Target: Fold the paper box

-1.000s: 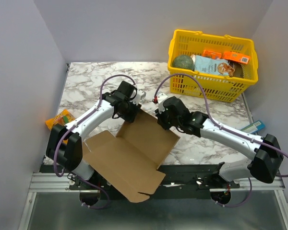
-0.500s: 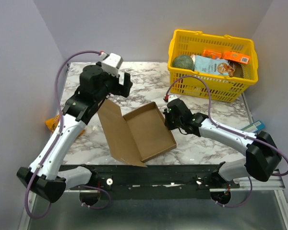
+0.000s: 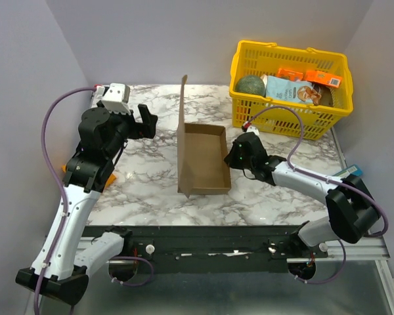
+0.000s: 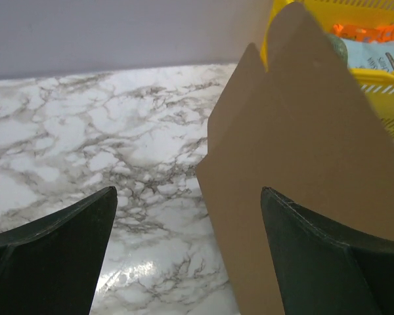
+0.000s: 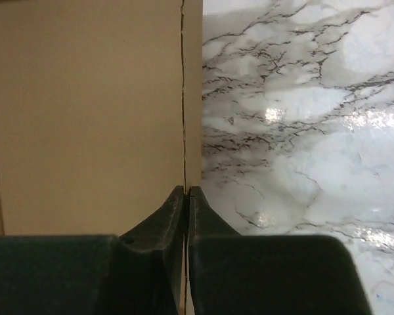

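Jaws on the left gripper point(image 3: 146, 123) stand wide apart and empty, off at 9 o'clock from the paper box point(image 3: 207, 161). Jaws on the right gripper point(image 3: 231, 157) are pinched together on the box's 3 o'clock wall. A second ago the cardboard was already a tray. Now it is a shallow tray in the middle of the worktop point(image 3: 138, 184), with its lid flap point(image 3: 182, 131) upright. Closing the lid looks like the remaining step.

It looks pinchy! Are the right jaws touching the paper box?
Touching. Right wrist view: the right gripper has its jaws shut on the paper box.
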Available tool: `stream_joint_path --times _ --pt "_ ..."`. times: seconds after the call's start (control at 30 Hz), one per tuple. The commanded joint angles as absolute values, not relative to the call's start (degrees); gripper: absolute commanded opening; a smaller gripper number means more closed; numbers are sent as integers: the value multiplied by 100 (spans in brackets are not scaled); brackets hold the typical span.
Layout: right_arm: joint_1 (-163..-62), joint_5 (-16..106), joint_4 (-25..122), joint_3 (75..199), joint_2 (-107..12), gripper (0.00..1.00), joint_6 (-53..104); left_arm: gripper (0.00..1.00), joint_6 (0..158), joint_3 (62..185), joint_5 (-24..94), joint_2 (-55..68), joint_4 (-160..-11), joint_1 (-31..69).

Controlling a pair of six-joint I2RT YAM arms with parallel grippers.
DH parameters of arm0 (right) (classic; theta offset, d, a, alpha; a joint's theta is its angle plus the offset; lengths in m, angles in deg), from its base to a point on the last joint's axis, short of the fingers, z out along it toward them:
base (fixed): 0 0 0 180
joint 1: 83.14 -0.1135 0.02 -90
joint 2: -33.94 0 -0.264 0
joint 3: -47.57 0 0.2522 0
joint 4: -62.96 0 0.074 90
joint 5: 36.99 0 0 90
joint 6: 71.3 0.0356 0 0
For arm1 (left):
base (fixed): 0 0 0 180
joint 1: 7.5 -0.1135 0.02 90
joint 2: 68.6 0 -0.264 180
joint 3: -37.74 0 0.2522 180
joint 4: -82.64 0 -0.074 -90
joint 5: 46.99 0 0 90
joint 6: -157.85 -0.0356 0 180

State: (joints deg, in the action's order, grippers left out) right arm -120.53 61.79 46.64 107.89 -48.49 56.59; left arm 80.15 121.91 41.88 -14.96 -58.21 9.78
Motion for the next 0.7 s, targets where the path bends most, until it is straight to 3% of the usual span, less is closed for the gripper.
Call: stream_joint_path --times 0.0,0.03,0.1,0.13,0.23,0.6,0.63,0.67 --pt "-12058 6426 5640 10511 -4964 25 6316 99 8358 11813 3589 -1701 -5521 849" --pt "-12058 6417 5850 10371 -4947 42 6317 99 8350 11786 3537 -1727 -5538 849" --pt "-12058 6435 5896 10325 -4886 60 6265 99 8297 11760 3527 -1728 -5547 841" --pt "-12058 6417 5896 10308 -4859 75 6212 99 8280 11768 3484 -1701 -5513 832" --pt "-12058 6531 5712 10334 -4719 81 6063 99 8288 11830 3352 -1570 -5495 823" --pt "-12058 7515 4491 10202 -3322 83 5552 99 8324 12137 2342 -1070 -5733 823" --pt "-12023 7507 4133 10202 -3251 98 5570 99 8271 12225 2297 -973 -5584 823" --pt "-11945 7411 3912 10211 -3181 100 5614 98 8105 12417 2262 -867 -5478 832"
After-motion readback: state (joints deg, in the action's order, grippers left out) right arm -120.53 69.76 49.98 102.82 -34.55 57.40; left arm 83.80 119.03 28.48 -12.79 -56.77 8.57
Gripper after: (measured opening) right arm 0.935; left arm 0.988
